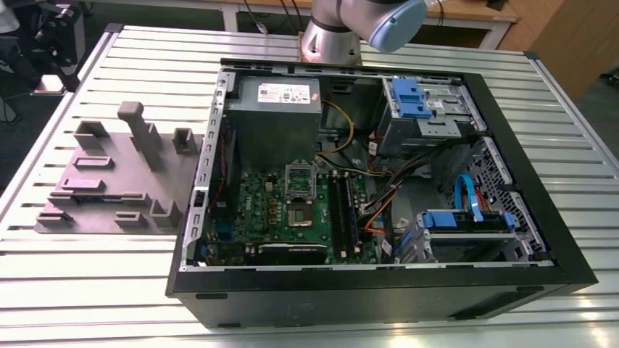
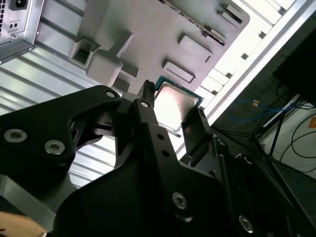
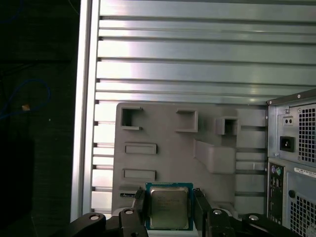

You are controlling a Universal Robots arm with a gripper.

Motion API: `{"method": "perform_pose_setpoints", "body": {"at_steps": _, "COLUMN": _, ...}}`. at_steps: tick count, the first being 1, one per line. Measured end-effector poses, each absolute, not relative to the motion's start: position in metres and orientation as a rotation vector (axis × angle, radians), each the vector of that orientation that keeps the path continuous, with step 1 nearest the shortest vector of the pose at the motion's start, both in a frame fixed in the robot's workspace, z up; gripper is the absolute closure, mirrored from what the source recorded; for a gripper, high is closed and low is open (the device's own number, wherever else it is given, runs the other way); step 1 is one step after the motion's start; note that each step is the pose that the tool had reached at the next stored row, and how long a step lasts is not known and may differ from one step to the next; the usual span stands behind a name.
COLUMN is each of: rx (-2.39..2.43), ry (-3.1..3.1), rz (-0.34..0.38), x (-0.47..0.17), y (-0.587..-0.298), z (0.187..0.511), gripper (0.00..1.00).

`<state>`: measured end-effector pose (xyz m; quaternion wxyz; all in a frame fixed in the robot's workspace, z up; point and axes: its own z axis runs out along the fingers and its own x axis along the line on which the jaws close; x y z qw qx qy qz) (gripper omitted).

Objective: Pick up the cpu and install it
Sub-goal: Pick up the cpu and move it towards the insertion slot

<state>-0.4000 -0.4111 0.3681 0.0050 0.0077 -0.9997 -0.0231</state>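
In both wrist views the cpu (image 3: pixel 169 207) (image 2: pixel 174 104), a flat square chip with a silvery top and pale green rim, sits between my gripper's black fingers (image 3: pixel 139 206) (image 2: pixel 146 106). My gripper (image 3: pixel 169 203) (image 2: pixel 173 112) is shut on it and holds it high over the grey fixture plate (image 3: pixel 168 128) (image 2: pixel 143 29). In the exterior view, the open computer case (image 1: pixel 541 217) shows its green motherboard (image 1: pixel 261 210) with the socket (image 1: pixel 298 214), whose metal frame (image 1: pixel 301 181) is flipped up.
The grey fixture plate (image 1: pixel 116 181) with raised holders lies on the slatted metal table (image 1: pixel 97 283) at the exterior view's left of the case. The arm's base (image 1: pixel 334 36) stands behind the case. Black memory sticks (image 1: pixel 341 210), cables and blue drive bays (image 1: pixel 411 98) crowd the case.
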Motion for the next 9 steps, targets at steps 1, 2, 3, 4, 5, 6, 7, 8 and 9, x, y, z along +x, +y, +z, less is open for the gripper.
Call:
{"method": "perform_pose_setpoints", "body": {"at_steps": 1, "rx": 0.024, "ry": -3.13, "rz": -0.072, "x": -0.3992, "y": -0.4111, "z": 0.3682, "gripper": 0.53}}
{"method": "perform_pose_setpoints", "body": {"at_steps": 2, "rx": 0.024, "ry": -3.13, "rz": -0.072, "x": -0.3984, "y": -0.4111, "z": 0.3682, "gripper": 0.53}}
{"method": "perform_pose_setpoints", "body": {"at_steps": 3, "rx": 0.024, "ry": -3.13, "rz": -0.072, "x": -0.3977, "y": -0.4111, "z": 0.3682, "gripper": 0.53}}
{"method": "perform_pose_setpoints", "body": {"at_steps": 4, "rx": 0.024, "ry": -3.13, "rz": -0.072, "x": -0.3969, "y": -0.4111, "z": 0.3681, "gripper": 0.53}}
{"method": "perform_pose_setpoints", "body": {"at_steps": 5, "rx": 0.024, "ry": -3.131, "rz": -0.072, "x": -0.3962, "y": -0.4111, "z": 0.3681, "gripper": 0.53}}
{"method": "perform_pose_setpoints", "body": {"at_steps": 6, "rx": 0.024, "ry": -3.13, "rz": -0.072, "x": -0.3954, "y": -0.4111, "z": 0.3682, "gripper": 0.53}}
{"method": "perform_pose_setpoints", "body": {"at_steps": 7, "rx": 0.024, "ry": -3.13, "rz": -0.072, "x": -0.3947, "y": -0.4111, "z": 0.3681, "gripper": 0.53}}
{"method": "perform_pose_setpoints", "body": {"at_steps": 8, "rx": 0.024, "ry": -3.13, "rz": -0.072, "x": -0.394, "y": -0.4111, "z": 0.3682, "gripper": 0.53}}
{"method": "perform_pose_setpoints", "body": {"at_steps": 9, "rx": 0.024, "ry": -3.131, "rz": -0.072, "x": -0.3932, "y": -0.4111, "z": 0.3681, "gripper": 0.53}}
